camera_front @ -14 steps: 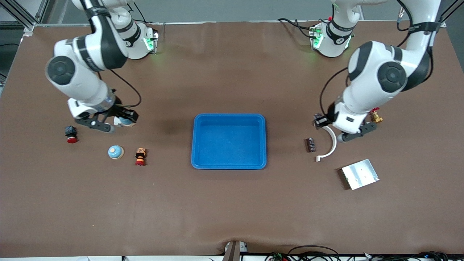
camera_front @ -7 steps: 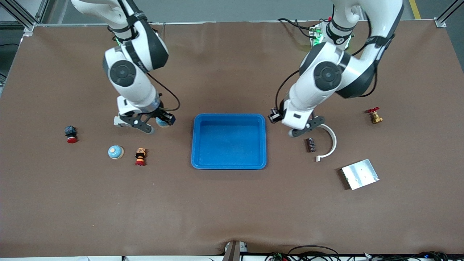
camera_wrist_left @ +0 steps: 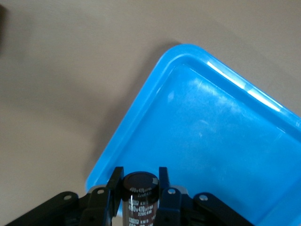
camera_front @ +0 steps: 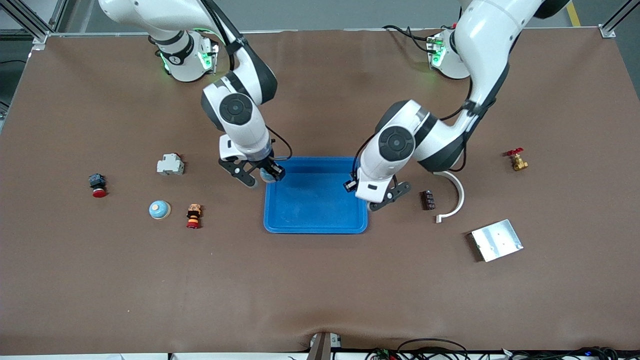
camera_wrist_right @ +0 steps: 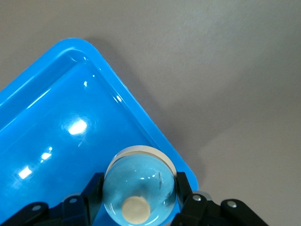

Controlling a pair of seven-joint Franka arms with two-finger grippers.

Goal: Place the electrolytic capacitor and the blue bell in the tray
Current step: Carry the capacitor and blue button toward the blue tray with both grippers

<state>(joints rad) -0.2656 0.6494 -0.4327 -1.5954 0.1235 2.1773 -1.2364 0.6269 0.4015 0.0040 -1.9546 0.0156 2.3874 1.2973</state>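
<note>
From the front view we see the blue tray (camera_front: 315,195) at the middle of the table, its floor bare, with both arms reaching in over its two ends. The right gripper (camera_front: 260,176) hangs over the tray's corner at the right arm's end, on the edge nearer the bases, and from here we make out only a sliver of pale blue between its fingers. The right wrist view shows more: the fingers are clamped on the blue bell (camera_wrist_right: 139,187), a glossy dome with a tan button at its centre, held well above the tray's rim (camera_wrist_right: 155,130). The left gripper (camera_front: 374,196) hangs over the tray's edge at the left arm's end, and in the front view we cannot see what it carries. The left wrist view shows it: a dark electrolytic capacitor (camera_wrist_left: 139,192) with white print on its sleeve, pinched between the two fingers above the tray's corner (camera_wrist_left: 123,142). Only the front view shows the rest of the table: a second blue bell (camera_front: 159,209) with a red and orange push-button part (camera_front: 193,215) beside it, a grey block (camera_front: 170,164) and a red-capped switch (camera_front: 97,184) toward the right arm's end; a small dark component (camera_front: 428,199), a white curved piece (camera_front: 452,196), a silver plate (camera_front: 496,240) and a brass valve (camera_front: 516,159) toward the left arm's end.
</note>
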